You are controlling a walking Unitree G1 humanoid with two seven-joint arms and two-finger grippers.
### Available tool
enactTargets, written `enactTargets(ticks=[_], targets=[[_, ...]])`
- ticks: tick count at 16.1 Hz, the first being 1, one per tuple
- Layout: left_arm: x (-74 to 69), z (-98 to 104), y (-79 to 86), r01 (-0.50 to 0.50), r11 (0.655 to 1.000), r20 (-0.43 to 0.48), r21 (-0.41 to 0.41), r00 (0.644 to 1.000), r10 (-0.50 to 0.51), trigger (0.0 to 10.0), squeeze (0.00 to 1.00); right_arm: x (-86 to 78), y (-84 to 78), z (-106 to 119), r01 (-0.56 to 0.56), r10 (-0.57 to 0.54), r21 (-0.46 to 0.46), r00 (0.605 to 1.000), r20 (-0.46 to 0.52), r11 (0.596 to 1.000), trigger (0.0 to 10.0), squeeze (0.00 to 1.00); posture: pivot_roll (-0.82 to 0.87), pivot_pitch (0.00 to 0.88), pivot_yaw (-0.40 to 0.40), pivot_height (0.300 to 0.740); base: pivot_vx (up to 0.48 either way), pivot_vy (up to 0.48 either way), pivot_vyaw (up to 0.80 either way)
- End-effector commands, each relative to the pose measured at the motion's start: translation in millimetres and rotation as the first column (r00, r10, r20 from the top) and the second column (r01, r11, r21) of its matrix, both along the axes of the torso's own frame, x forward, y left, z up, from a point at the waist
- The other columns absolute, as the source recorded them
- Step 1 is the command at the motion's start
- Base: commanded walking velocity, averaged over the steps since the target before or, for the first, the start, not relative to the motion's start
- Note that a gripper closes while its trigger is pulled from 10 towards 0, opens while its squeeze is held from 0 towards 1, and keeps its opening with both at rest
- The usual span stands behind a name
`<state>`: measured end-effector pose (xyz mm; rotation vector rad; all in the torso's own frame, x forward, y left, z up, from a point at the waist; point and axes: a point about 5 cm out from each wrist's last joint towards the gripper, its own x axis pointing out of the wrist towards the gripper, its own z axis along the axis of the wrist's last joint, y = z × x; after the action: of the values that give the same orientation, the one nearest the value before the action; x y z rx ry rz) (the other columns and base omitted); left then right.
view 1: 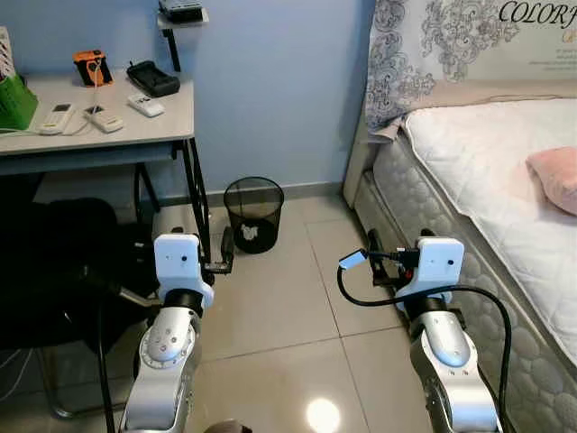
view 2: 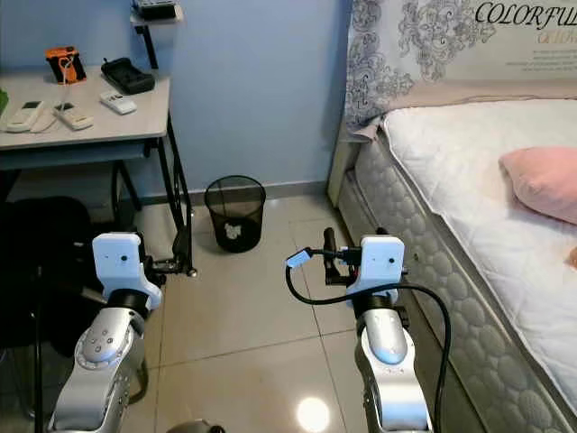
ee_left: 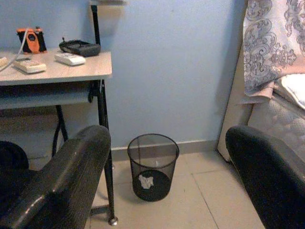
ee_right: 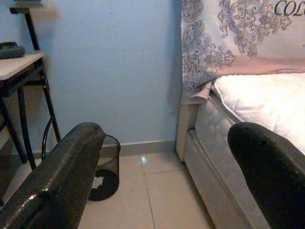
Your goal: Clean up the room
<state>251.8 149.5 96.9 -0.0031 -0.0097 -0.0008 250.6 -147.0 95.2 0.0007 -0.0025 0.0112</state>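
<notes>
Open tiled floor point(view 1: 288, 307) runs between the bench point(view 1: 135, 126) on the left and the bed point(view 1: 487, 171) on the right. The mesh wastebasket point(view 1: 253, 213) stands upright by the far wall, crumpled paper point(ee_left: 147, 181) inside. Left claw point(ee_left: 167, 191) and right claw point(ee_right: 167, 191) hover spread, empty.

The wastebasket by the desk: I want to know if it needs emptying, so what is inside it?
Inside the black mesh wastebasket a single crumpled white scrap lies on the bottom. The rest of the bottom looks dark and bare, though the near wall covers part of it.
</notes>
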Motion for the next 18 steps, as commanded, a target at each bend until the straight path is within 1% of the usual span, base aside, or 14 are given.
enactTargets(ticks=[1, 2, 8, 10, 12, 13, 14, 16, 18], targets=[[47.2, 5, -19.4, 0.294, 0.952, -0.03, 0.081, 0.956, -0.292, 10.0, 0.0, 40.4, 13.8, -18, -0.038, 0.046, 0.079, 0.994, -0.104, 0.996, 10.0, 0.0, 0.01, 0.0, -0.007, 0.74, 0.446, 0.0, 0.0], [47.3, 5, -19.9, 0.293, 0.952, -0.03, 0.083, 0.956, -0.292, 10.0, 0.0, 40.9, 13.5, -19, -0.034, 0.043, 0.079, 0.993, -0.114, 0.996, 10.0, 0.0, 0.01, 0.0, -0.006, 0.74, 0.469, 0.0, 0.0], [48.1, 3, -21.1, 0.286, 0.954, -0.048, 0.085, 0.958, -0.283, 10.0, 0.0, 41.1, 12.1, -20, -0.019, 0.031, 0.096, 0.992, -0.123, 0.995, 10.0, 0.0, 0.01, 0.0, -0.001, 0.74, 0.0, 0.0, -0.74], [48.0, 4, -26.1, 0.316, 0.947, -0.045, 0.062, 0.949, -0.313, 10.0, 0.0, 40.6, 9.2, -21, -0.005, 0.017, 0.099, 0.992, -0.124, 0.995, 10.0, 0.0, 0.0, 0.0, 0.001, 0.74, 0.0, 0.0, -0.74], [47.9, 4, -28.1, 0.329, 0.941, -0.047, 0.072, 0.944, -0.327, 10.0, 0.0, 40.5, 7.6, -21, 0.003, 0.01, 0.099, 0.992, -0.125, 0.995, 10.0, 0.0, 0.0, 0.0, 0.003, 0.74, 0.0, 0.0, -0.74], [47.9, 4, -29.6, 0.343, 0.938, -0.05, 0.05, 0.939, -0.341, 10.0, 0.0, 40.5, 6.7, -22, 0.008, 0.005, 0.101, 0.992, -0.124, 0.995, 10.0, 0.0, 0.0, 0.0, 0.003, 0.74, 0.0, 0.0, -0.73], [47.9, 4, -30.4, 0.353, 0.935, -0.05, 0.037, 0.935, -0.352, 10.0, 0.0, 40.4, 6.5, -22, 0.01, 0.002, 0.102, 0.992, -0.124, 0.995, 10.0, 0.0, 0.0, 0.0, 0.004, 0.74, 0.292, 0.382, -0.73], [48.2, 5, -30.8, 0.366, 0.929, -0.044, 0.058, 0.93, -0.364, 10.0, 0.0, 40.0, 6.3, -21, 0.013, 0.0, 0.103, 0.992, -0.122, 0.995, 10.0, 0.0, 0.0, 0.0, 0.005, 0.74, 0.296, 0.379, -0.73], [49.7, 8, -30.4, 0.368, 0.928, -0.032, 0.058, 0.93, -0.366, 10.0, 0.0, 39.6, 5.7, -22, 0.015, -0.003, 0.104, 0.993, -0.121, 0.994, 10.0, 0.0, -0.01, 0.0, 0.007, 0.74, 0.294, 0.381, -0.73]])
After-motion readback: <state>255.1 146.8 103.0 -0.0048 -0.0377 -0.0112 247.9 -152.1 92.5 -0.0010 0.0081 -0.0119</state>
